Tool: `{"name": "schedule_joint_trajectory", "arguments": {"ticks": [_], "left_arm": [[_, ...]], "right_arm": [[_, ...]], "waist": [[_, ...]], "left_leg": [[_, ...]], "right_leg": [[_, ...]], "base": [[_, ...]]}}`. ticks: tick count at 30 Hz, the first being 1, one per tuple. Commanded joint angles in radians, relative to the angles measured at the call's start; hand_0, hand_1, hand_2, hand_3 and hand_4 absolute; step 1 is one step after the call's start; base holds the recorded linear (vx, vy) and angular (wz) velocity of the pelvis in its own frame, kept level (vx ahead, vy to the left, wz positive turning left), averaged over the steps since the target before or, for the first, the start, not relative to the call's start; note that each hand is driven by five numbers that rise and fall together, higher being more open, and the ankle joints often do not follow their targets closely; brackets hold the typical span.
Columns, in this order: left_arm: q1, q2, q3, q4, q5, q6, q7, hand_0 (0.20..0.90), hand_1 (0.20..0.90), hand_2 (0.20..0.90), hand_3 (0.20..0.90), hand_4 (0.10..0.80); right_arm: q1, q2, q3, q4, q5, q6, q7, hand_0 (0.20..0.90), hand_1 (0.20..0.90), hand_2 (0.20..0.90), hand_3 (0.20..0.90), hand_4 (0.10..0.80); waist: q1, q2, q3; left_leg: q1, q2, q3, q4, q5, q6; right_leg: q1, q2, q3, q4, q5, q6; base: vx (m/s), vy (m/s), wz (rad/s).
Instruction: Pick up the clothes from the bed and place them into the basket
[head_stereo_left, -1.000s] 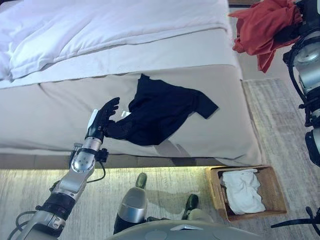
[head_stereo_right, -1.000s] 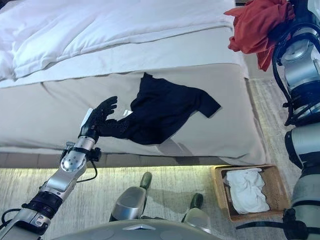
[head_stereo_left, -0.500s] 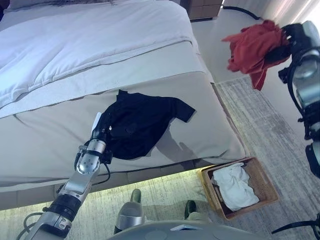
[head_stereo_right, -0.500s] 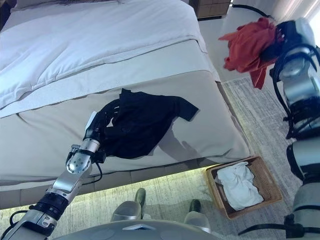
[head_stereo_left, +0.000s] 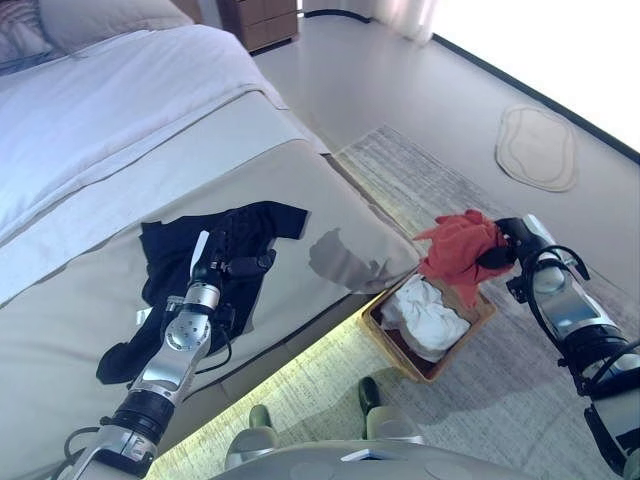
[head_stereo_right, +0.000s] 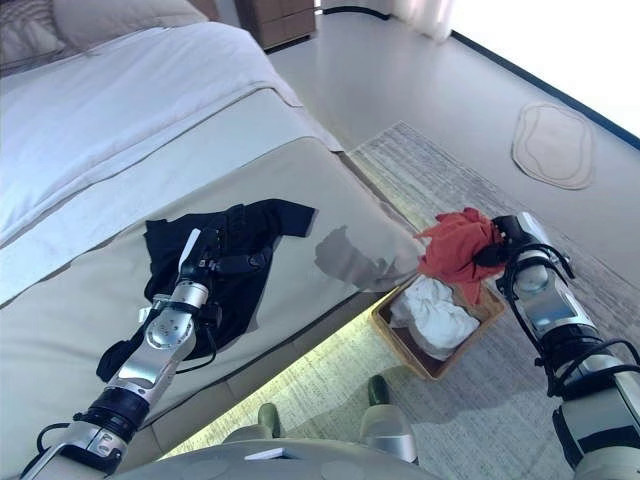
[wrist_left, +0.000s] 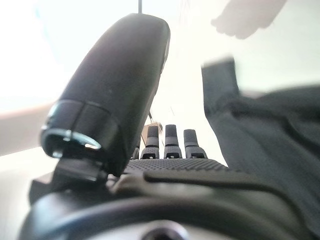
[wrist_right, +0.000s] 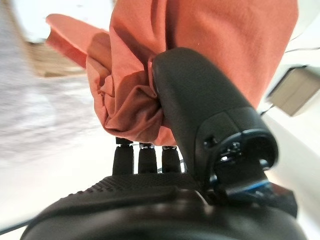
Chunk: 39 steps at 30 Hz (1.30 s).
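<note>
A black garment (head_stereo_left: 170, 265) lies spread on the beige bed cover (head_stereo_left: 330, 200) near the bed's edge. My left hand (head_stereo_left: 215, 258) hovers above it with straight fingers; in the left wrist view the hand (wrist_left: 170, 175) is open with the black cloth (wrist_left: 270, 135) beside it. My right hand (head_stereo_left: 508, 248) is shut on a bunched red garment (head_stereo_left: 458, 250) and holds it just above the wicker basket (head_stereo_left: 395, 350) on the floor by the bed's corner. The right wrist view shows the thumb (wrist_right: 200, 105) pressed into the red cloth (wrist_right: 200, 45).
White clothes (head_stereo_left: 425, 318) lie in the basket. A white duvet (head_stereo_left: 110, 120) covers the far part of the bed. A striped rug (head_stereo_left: 430, 180) lies under the basket. A small oval mat (head_stereo_left: 535, 145) and a wooden cabinet (head_stereo_left: 262, 18) are farther off.
The camera has swung, shifting the whole picture. My right hand has come down with the red garment from high up to just over the basket. My left hand hovers further over the black garment.
</note>
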Motion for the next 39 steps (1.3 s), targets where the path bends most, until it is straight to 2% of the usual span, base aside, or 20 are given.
{"name": "schedule_joint_trajectory", "arguments": {"ticks": [1,7,17,24,25,26,39], "left_arm": [[-0.075,0.014,-0.030,-0.023,0.031,-0.056,0.009,0.900,0.900,0.900,0.900,0.800],[-0.096,0.015,-0.053,-0.025,0.027,-0.044,0.005,0.900,0.900,0.900,0.900,0.800],[-0.064,0.032,-0.054,-0.034,0.020,-0.052,-0.029,0.900,0.900,0.900,0.900,0.800],[-0.078,0.041,-0.061,-0.046,0.011,-0.058,-0.023,0.900,0.900,0.900,0.900,0.800],[-0.077,0.042,-0.059,-0.047,0.012,-0.059,-0.024,0.900,0.900,0.900,0.900,0.800],[-0.078,0.042,-0.057,-0.046,0.012,-0.059,-0.025,0.900,0.900,0.900,0.900,0.800],[-0.077,0.041,-0.056,-0.055,0.003,-0.061,-0.029,0.900,0.900,0.900,0.900,0.800]], "right_arm": [[-0.113,-0.028,-0.041,0.005,-0.015,-0.057,-0.053,0.300,0.300,0.300,0.200,0.100],[-0.117,-0.013,-0.030,0.091,-0.031,-0.055,-0.026,0.300,0.300,0.300,0.200,0.100],[-0.071,0.028,-0.029,0.125,-0.049,-0.050,-0.060,0.300,0.300,0.300,0.200,0.100],[-0.084,0.043,-0.021,0.210,-0.047,-0.060,-0.068,0.300,0.300,0.300,0.200,0.100],[-0.080,0.046,-0.021,0.216,-0.055,-0.057,-0.068,0.448,0.448,0.448,0.373,0.273],[-0.076,0.047,-0.022,0.221,-0.061,-0.057,-0.076,0.900,0.900,0.900,0.900,0.800],[-0.063,0.044,-0.030,0.251,-0.073,-0.042,-0.098,0.900,0.900,0.900,0.900,0.800]], "waist": [[0.031,0.001,-0.091],[0.025,0.016,-0.074],[0.034,0.033,-0.057],[0.042,0.051,-0.037],[0.042,0.053,-0.036],[0.042,0.055,-0.035],[0.045,0.064,-0.037]], "left_leg": [[-0.020,0.053,-0.011,0.003,-0.028,-0.037],[-0.026,0.054,-0.005,0.003,-0.025,-0.041],[-0.034,0.050,-0.015,0.003,-0.022,-0.040],[-0.047,0.046,-0.019,0.003,-0.022,-0.036],[-0.047,0.046,-0.019,0.003,-0.023,-0.036],[-0.047,0.046,-0.020,0.003,-0.023,-0.035],[-0.040,0.046,-0.022,0.003,-0.024,-0.036]], "right_leg": [[0.005,-0.030,-0.019,0.013,-0.004,-0.018],[-0.011,-0.030,-0.021,0.010,0.002,-0.020],[-0.017,-0.038,-0.025,0.007,0.007,-0.018],[-0.031,-0.047,-0.025,0.006,0.010,-0.015],[-0.031,-0.048,-0.025,0.006,0.009,-0.015],[-0.031,-0.049,-0.025,0.006,0.009,-0.015],[-0.022,-0.054,-0.027,0.006,0.006,-0.014]], "base": [[-0.008,-0.040,-0.08],[-0.008,-0.045,-0.07],[0.041,-0.036,0.01],[-0.002,-0.003,0.05],[0.008,-0.010,0.11],[0.008,-0.008,0.07],[0.000,0.000,0.00]]}}
